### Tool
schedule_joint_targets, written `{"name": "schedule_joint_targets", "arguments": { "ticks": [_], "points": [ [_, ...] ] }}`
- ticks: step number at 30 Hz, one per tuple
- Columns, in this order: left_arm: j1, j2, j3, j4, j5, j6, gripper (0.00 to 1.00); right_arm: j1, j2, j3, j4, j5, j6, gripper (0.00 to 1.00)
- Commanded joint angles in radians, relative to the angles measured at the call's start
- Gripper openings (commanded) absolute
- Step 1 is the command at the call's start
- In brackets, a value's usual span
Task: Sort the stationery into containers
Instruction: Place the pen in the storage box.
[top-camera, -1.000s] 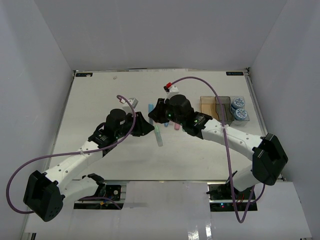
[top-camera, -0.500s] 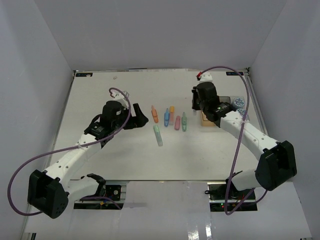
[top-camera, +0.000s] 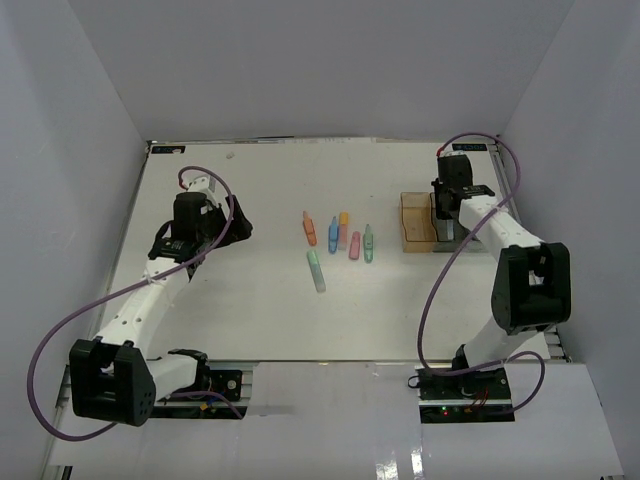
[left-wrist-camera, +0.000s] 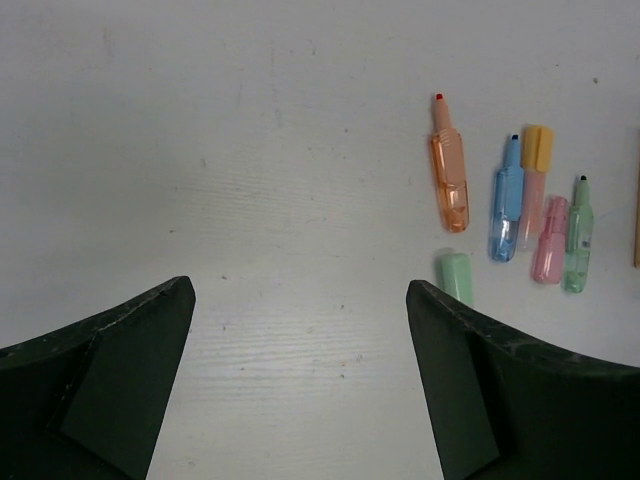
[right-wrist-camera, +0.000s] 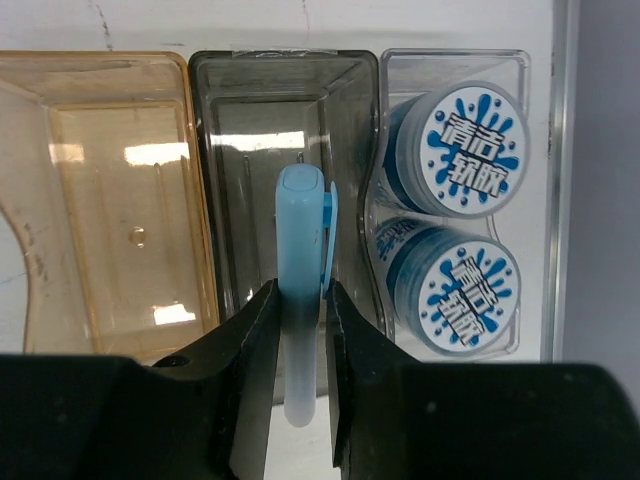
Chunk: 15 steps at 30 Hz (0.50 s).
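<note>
My right gripper (right-wrist-camera: 300, 290) is shut on a light blue marker (right-wrist-camera: 302, 230) and holds it over the smoky grey bin (right-wrist-camera: 260, 120). The amber bin (right-wrist-camera: 100, 180) is to its left. The clear bin (right-wrist-camera: 450, 60) on its right holds two blue-and-white tubs (right-wrist-camera: 468, 150) (right-wrist-camera: 468, 290). From above, the right gripper (top-camera: 449, 210) is at the bins, far right. My left gripper (left-wrist-camera: 300, 290) is open over bare table, left of the loose markers: orange (left-wrist-camera: 450, 170), blue (left-wrist-camera: 506, 200), orange-capped pink (left-wrist-camera: 535, 180), pink (left-wrist-camera: 549, 240), green (left-wrist-camera: 577, 235) and mint (left-wrist-camera: 455, 277).
White walls enclose the table (top-camera: 250, 300) on three sides. The loose markers (top-camera: 333, 234) lie in a cluster at mid-table, between the left gripper (top-camera: 240, 222) and the amber bin (top-camera: 415, 222). Purple cables loop off both arms.
The right arm carried the light blue marker from mid-table to above the grey bin. The left gripper opened and pulled back to the left, away from the markers.
</note>
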<state>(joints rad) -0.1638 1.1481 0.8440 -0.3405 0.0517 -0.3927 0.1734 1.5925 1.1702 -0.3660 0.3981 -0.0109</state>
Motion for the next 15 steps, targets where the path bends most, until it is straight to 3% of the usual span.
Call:
{"name": "schedule_joint_targets", "arguments": {
  "ticks": [1,2,5,6,9,15],
  "points": [
    [0.013,-0.051,-0.031,0.020,0.019,0.026,0.98,-0.014,0.069,0.078,-0.004,-0.031,-0.046,0.16],
    [0.014,-0.057,-0.034,0.020,0.011,0.031,0.98,-0.015,0.104,0.095,-0.004,-0.031,-0.044,0.19],
    [0.012,-0.068,-0.039,0.018,-0.013,0.035,0.98,-0.018,0.153,0.115,-0.017,-0.033,-0.047,0.40],
    [0.012,-0.068,-0.039,0.018,-0.010,0.035,0.98,-0.020,0.159,0.120,-0.019,-0.027,-0.047,0.54],
    [0.012,-0.070,-0.037,0.021,0.013,0.035,0.98,-0.020,0.149,0.131,-0.036,-0.024,-0.037,0.69],
    [0.014,-0.073,-0.037,0.023,0.011,0.038,0.98,0.035,0.000,0.129,-0.061,-0.102,0.003,0.77]
  ]
}}
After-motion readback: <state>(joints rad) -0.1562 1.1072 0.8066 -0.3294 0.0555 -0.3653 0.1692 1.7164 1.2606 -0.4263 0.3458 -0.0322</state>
